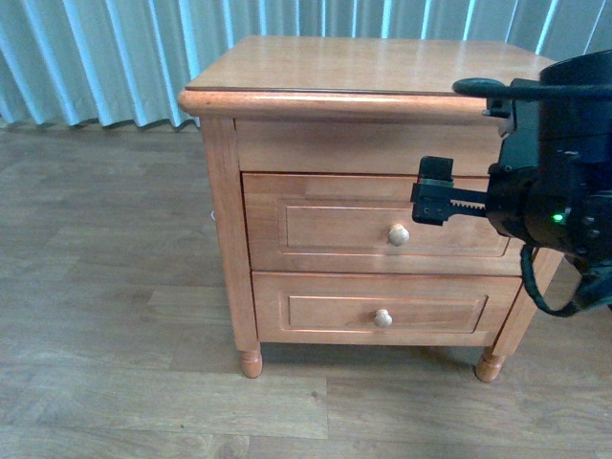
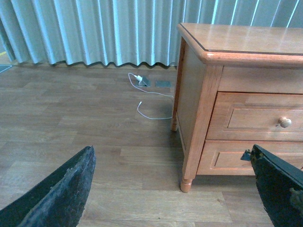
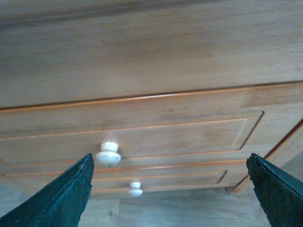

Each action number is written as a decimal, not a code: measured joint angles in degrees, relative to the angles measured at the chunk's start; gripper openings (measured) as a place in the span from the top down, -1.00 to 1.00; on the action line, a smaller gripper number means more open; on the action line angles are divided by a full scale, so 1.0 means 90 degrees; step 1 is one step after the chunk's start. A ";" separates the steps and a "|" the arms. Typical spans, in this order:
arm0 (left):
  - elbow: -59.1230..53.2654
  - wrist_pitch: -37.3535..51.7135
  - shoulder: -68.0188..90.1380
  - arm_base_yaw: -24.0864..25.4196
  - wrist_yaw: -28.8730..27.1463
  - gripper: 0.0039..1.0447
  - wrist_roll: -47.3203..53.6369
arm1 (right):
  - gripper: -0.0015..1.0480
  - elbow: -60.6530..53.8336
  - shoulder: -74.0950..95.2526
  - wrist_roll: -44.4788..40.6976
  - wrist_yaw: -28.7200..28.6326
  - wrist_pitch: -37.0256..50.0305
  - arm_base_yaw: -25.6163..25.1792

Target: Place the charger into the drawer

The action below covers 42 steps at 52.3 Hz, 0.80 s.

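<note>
The charger does not show with any certainty in these views. The only candidate is a small white plug (image 2: 138, 78) with a thin white lead lying on the floor by the curtain, well beyond the left gripper's (image 2: 173, 149) fingertips, and I cannot tell if it is the one meant. Such a thing would likely be light, hard in the block and floppy in the cable. It would be best pinched across the block's flat sides, not by the cord.

The wooden cabinet (image 1: 363, 67) fills the space ahead of the right fingers but stands off to the right of the left ones. Its upper drawer (image 1: 316, 225) sits fully closed, directly ahead of the right gripper (image 1: 432, 201). It probably slides stiffly, wood on wood, so it wants a straight pull. The lower drawer (image 1: 430, 311) lies below the fingertips, also closed.

The right gripper's fingers stand wide apart, holding nothing. The left gripper's fingers are likewise spread and empty.

The knob (image 3: 108, 155) is small, round and smooth, so it is likely to slip. It sits ahead of the right fingers, inside their span but close to one finger (image 3: 71, 189) and far from the other, so the hand needs centring before it closes.
</note>
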 joint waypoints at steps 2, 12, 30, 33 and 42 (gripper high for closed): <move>0.0000 0.0000 0.0000 0.0000 0.0000 -0.89 0.0000 | -0.85 -0.0175 -0.0245 -0.0007 -0.0119 -0.0102 -0.0010; 0.0000 0.0000 0.0000 0.0000 0.0000 -0.89 0.0000 | -0.85 -0.1180 -0.1974 -0.0236 -0.0476 -0.0801 -0.0070; 0.0000 0.0000 0.0000 0.0000 0.0000 -0.89 0.0000 | -0.85 -0.3274 -0.7053 -0.0848 -0.1328 -0.3563 -0.0425; 0.0000 0.0000 0.0000 -0.0002 0.0000 -0.89 0.0000 | -0.85 -0.3475 -0.7735 -0.0848 -0.1345 -0.4044 -0.0505; 0.0000 0.0000 0.0000 -0.0002 0.0000 -0.89 0.0000 | -0.85 -0.3903 -0.9605 -0.0661 -0.1428 -0.5433 -0.0855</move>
